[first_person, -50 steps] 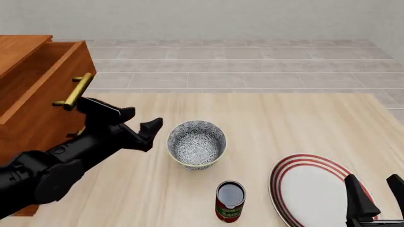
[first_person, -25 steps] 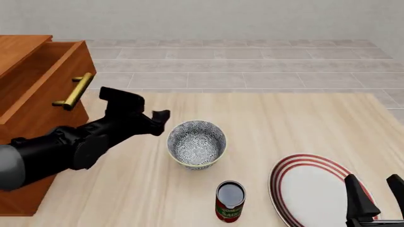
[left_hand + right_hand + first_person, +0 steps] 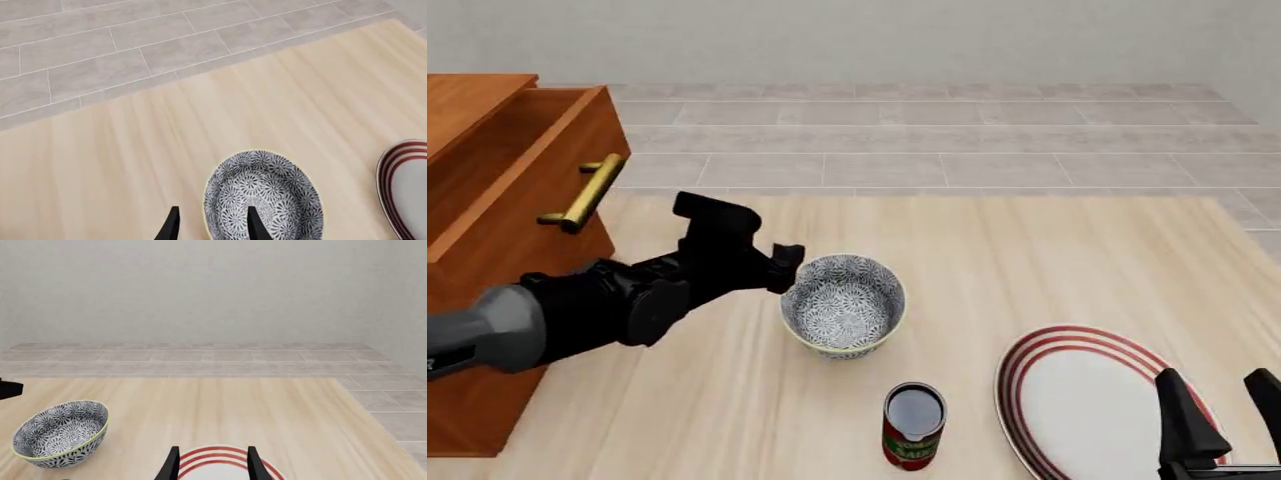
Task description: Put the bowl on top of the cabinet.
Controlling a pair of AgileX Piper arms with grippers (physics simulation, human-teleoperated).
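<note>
The speckled black-and-white bowl (image 3: 842, 303) stands upright on the table, a little left of centre. My left gripper (image 3: 783, 266) is at its left rim and is open. In the left wrist view the gripper (image 3: 212, 226) straddles the rim of the bowl (image 3: 267, 195), one finger inside and one outside, with nothing held. The reddish-brown cabinet (image 3: 487, 215) with a brass handle (image 3: 585, 192) fills the left edge. At the lower right, my right gripper (image 3: 1221, 410) is open over the plate. The right wrist view shows the bowl (image 3: 60, 432) far from that gripper (image 3: 212, 466).
A white plate with red rings (image 3: 1081, 400) lies at the front right, also seen as a plate (image 3: 213, 452) under the right fingers. A red-labelled open can (image 3: 913, 425) stands just in front of the bowl. Grey tiled floor lies beyond the table's far edge.
My left arm has swung right and forward from beside the cabinet, bringing its open fingers to the bowl's left rim. The bowl, can, plate and right arm have not moved.
</note>
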